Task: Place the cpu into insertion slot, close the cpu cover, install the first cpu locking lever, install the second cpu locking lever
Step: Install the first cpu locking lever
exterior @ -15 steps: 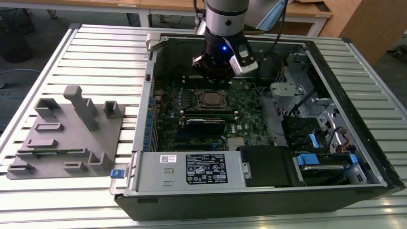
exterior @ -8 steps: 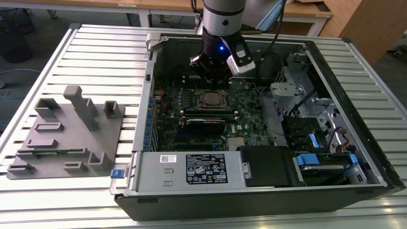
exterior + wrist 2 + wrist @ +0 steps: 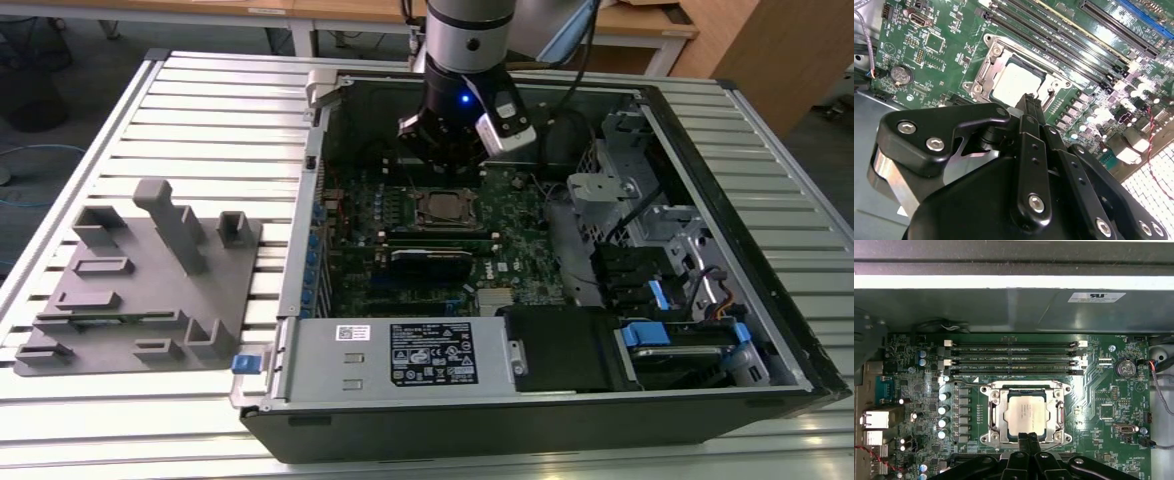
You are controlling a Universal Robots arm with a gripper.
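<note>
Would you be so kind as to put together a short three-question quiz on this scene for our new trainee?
1. True or false: the cpu lies framed by the closed cpu cover.
2. The gripper has its tips closest to: A) the cpu cover's edge, B) the coin battery, C) the memory slots.
3. Fill in: the grey fixture plate lies on the exterior view's ____ of the computer case.
Key: 1 true; 2 A; 3 left.
</note>
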